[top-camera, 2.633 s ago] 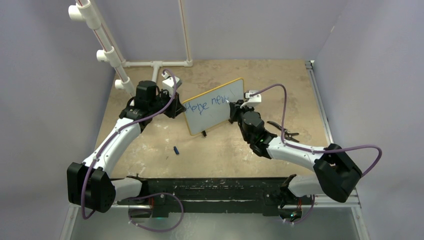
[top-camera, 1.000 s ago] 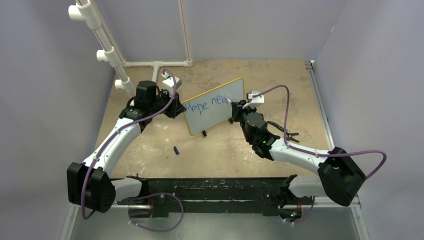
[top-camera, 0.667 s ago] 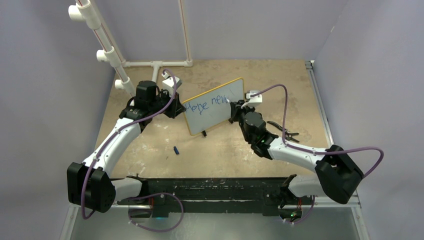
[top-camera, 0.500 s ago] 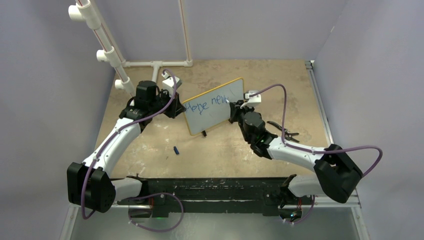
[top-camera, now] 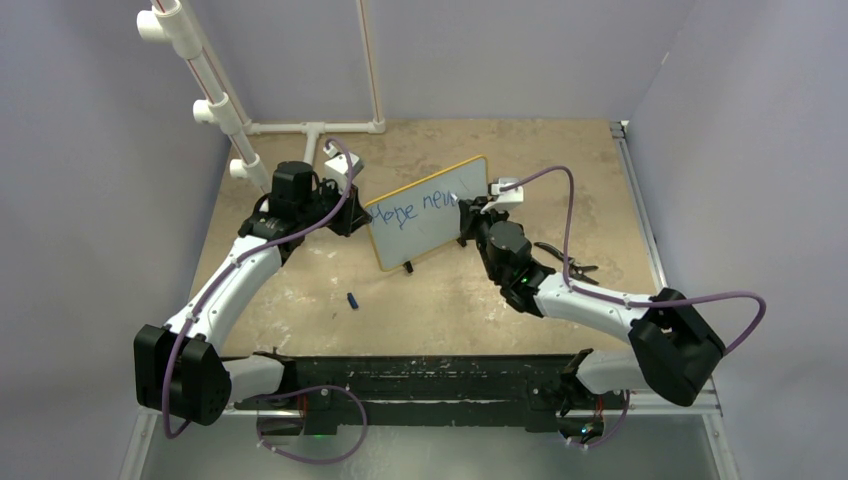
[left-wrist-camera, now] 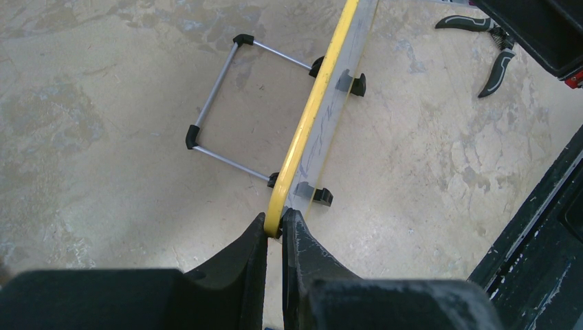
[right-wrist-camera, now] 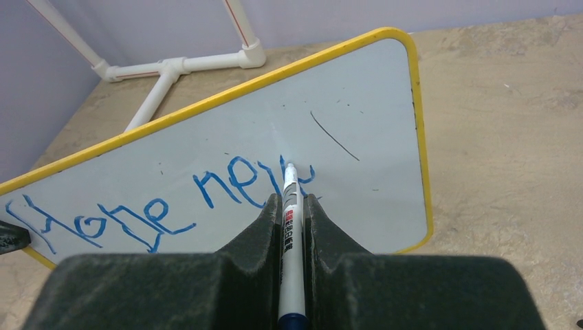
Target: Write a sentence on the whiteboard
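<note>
Tan mottled table (top-camera: 440, 300) is carrying the whiteboard (right-wrist-camera: 371, 96), standing tilted mid-table between both arms. The right gripper (right-wrist-camera: 292, 201) is clenching a white marker (right-wrist-camera: 291, 234), tip touching the sentence (right-wrist-camera: 206, 196), which reads "Hope nev". The left gripper (left-wrist-camera: 273, 230) is pinching the board's yellow edge, arm reaching diagonally forward. Only the left wrist view is showing the wire stand (left-wrist-camera: 220, 103) behind the board, with pliers (left-wrist-camera: 495, 48) beyond.

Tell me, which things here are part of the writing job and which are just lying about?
In use: whiteboard, blue writing on it, marker in the right pincer, left pincer clamping the board's edge.
Lying about: pliers, small blue piece (perhaps a cap), white pipe frame.
</note>
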Available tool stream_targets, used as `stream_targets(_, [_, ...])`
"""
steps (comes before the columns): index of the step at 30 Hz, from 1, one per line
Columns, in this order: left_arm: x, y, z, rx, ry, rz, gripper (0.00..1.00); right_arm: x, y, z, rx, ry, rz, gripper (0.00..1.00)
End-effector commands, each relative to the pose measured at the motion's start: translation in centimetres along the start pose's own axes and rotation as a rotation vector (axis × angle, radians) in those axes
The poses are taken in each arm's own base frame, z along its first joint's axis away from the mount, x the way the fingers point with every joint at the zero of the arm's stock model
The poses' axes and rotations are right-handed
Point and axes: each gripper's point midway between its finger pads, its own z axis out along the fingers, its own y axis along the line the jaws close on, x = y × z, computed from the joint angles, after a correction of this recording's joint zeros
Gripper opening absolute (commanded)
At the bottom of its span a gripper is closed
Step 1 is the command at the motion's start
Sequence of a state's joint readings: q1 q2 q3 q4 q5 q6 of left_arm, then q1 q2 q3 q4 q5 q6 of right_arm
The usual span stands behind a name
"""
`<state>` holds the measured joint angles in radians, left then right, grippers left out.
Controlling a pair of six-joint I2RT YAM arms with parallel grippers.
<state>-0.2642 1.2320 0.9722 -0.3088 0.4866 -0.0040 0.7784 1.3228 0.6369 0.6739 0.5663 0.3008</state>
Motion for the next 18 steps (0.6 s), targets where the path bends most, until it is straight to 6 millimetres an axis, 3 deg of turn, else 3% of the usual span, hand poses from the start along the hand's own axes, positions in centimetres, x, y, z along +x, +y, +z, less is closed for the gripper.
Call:
stream_targets(1, [-0.6, 0.6, -0.3, -0.031, -0.022, 0.041, 0.00, -2.6, 0.4, 0.9, 0.015, -0.071, 0.025, 0.00])
stream_targets(18, [-0.6, 0.6, -0.3, -0.029, -0.022, 0.040, 0.00, -2.1, -0.7, 1.3, 0.060, -0.064, 0.037, 0.00])
